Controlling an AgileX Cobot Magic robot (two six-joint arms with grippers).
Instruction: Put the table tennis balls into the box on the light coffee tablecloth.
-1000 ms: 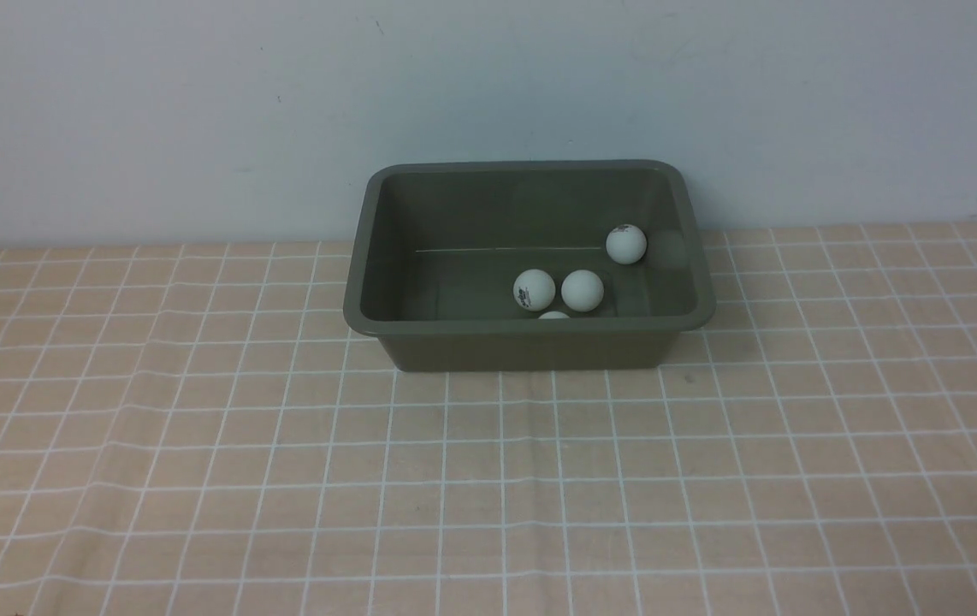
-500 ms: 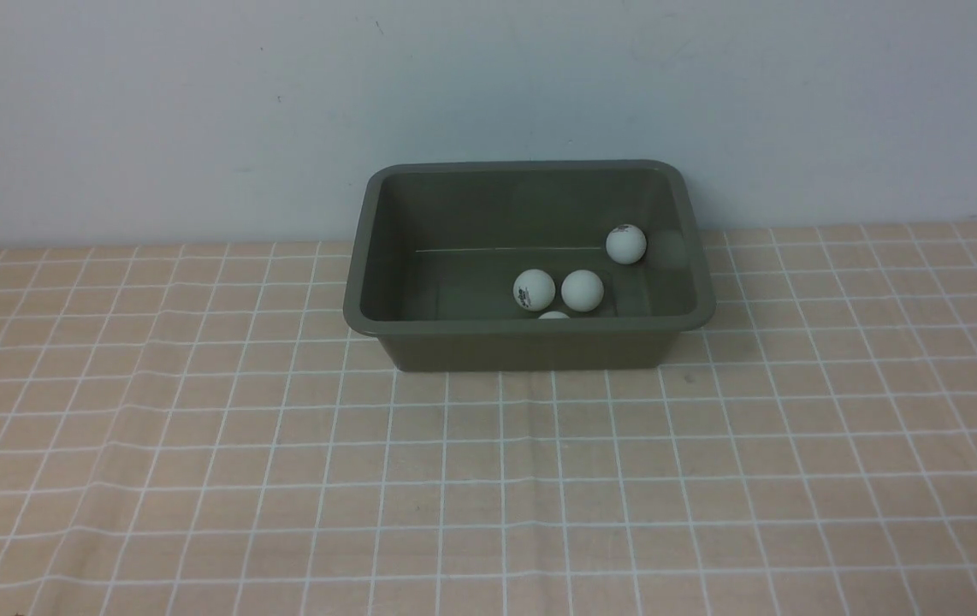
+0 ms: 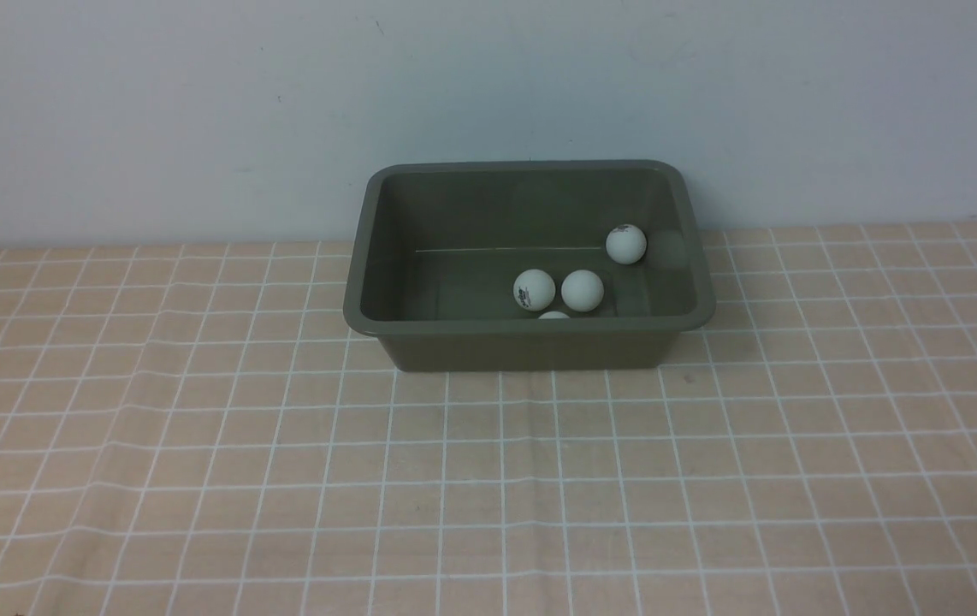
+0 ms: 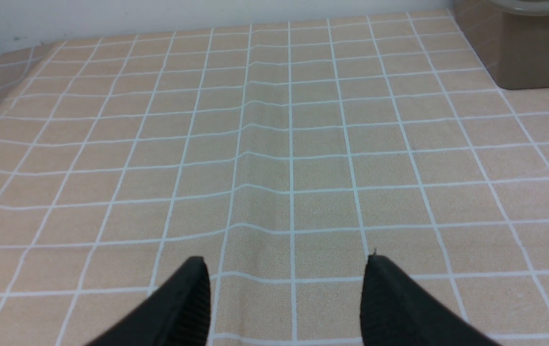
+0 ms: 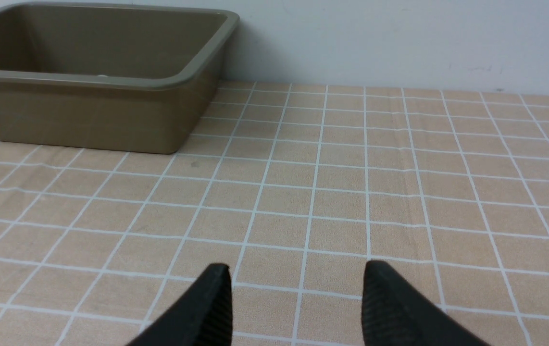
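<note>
Now both end effectors, left [image 4: 286, 269] and right [image 5: 297, 276], gape empty above the tablecloth [image 3: 488, 479].

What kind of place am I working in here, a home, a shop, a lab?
Most likely a staged tabletop test bench, not a lived-in room: a bare pale wall, a checked light coffee tablecloth, and a lone olive box holding table tennis balls. Both pincers hang open over bare cloth.

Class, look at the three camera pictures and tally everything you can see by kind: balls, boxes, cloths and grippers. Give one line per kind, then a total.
Table tennis balls: 4 in view, one mostly hidden by the near wall
Box: 1
Tablecloth: 1
Grippers, left gripper and right gripper: 2
Total: 8
</note>
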